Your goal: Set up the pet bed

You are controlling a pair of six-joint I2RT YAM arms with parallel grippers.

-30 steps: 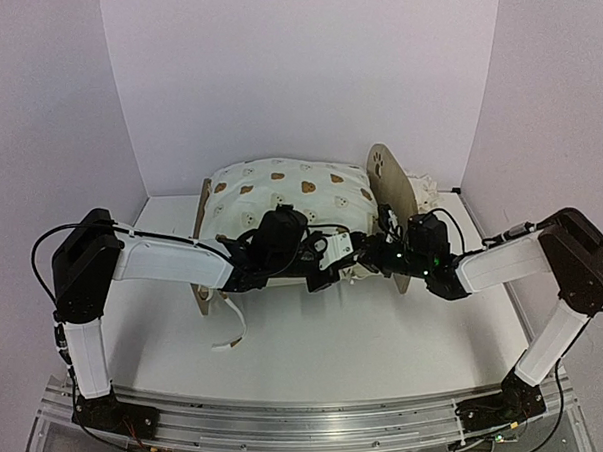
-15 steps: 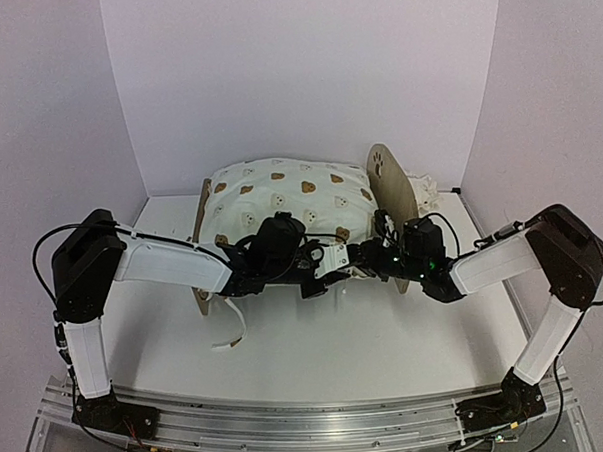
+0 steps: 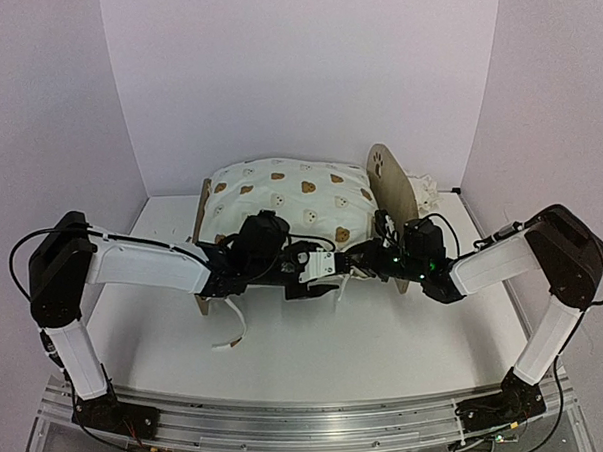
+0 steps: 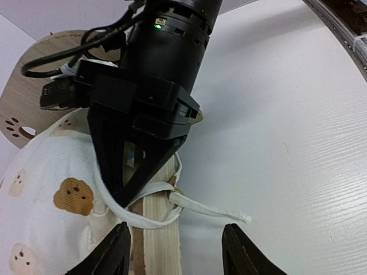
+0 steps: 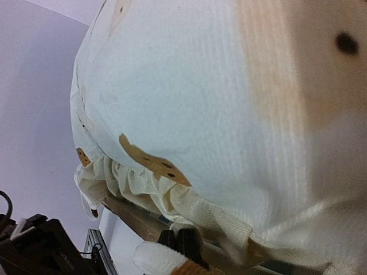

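The pet bed [image 3: 390, 187] stands at the back of the table, its rounded paw-print headboard on the right. The cream bear-print cushion [image 3: 285, 202] lies on it. In the left wrist view a white tie strap [image 4: 206, 209] loops round the bed's light-wood front rail [image 4: 160, 240], its loose end sticking out above the table. My left gripper [image 4: 178, 255] is open in front of that end, holding nothing. My right gripper [image 5: 183, 238] is shut on the strap at the rail, under the cushion's [image 5: 200, 114] frilled edge. Both grippers meet at the front rail, the left one [image 3: 324, 272] beside the right one [image 3: 368, 260].
Another white strap [image 3: 231, 324] hangs from the bed's left foot onto the table. A lump of cream fabric [image 3: 425, 193] lies behind the headboard. White walls close in the back and both sides. The metal base rail [image 3: 310, 426] runs along the near edge.
My left gripper has opened, let go of the strap end and drawn back to the left. The right gripper stays shut at the rail.
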